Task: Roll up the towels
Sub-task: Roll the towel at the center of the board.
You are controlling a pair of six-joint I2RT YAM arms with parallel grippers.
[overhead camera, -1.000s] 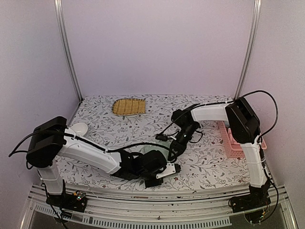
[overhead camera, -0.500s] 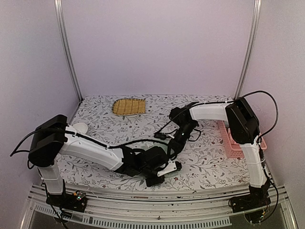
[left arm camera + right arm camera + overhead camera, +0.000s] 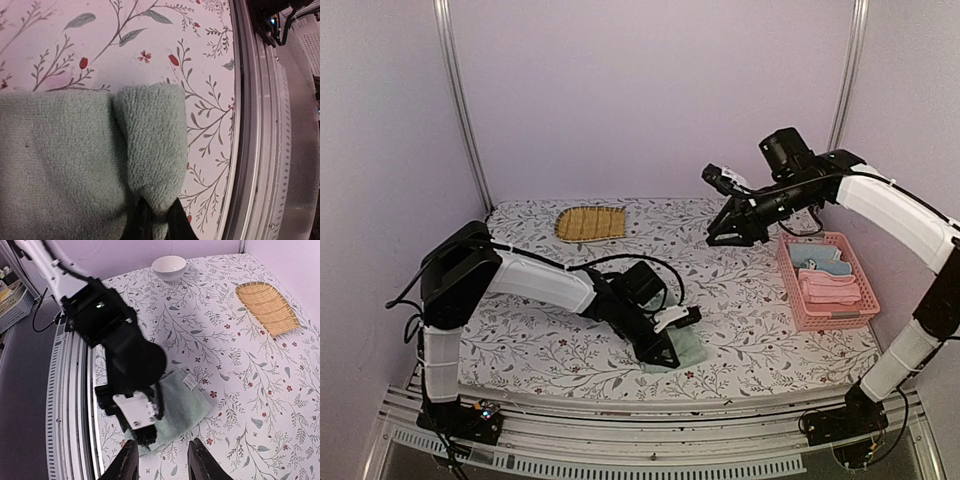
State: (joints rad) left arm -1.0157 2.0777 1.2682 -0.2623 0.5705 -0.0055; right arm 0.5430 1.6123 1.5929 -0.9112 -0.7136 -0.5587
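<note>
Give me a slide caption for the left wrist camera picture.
Left gripper pinching a folded edge of the sage green towel on the floral tablecloth.

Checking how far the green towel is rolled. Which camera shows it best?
The left wrist view: the green towel is close up, one edge folded and pinched in the left end effector. The right wrist view shows its outline, partly under the arm; the top view, only a corner.
</note>
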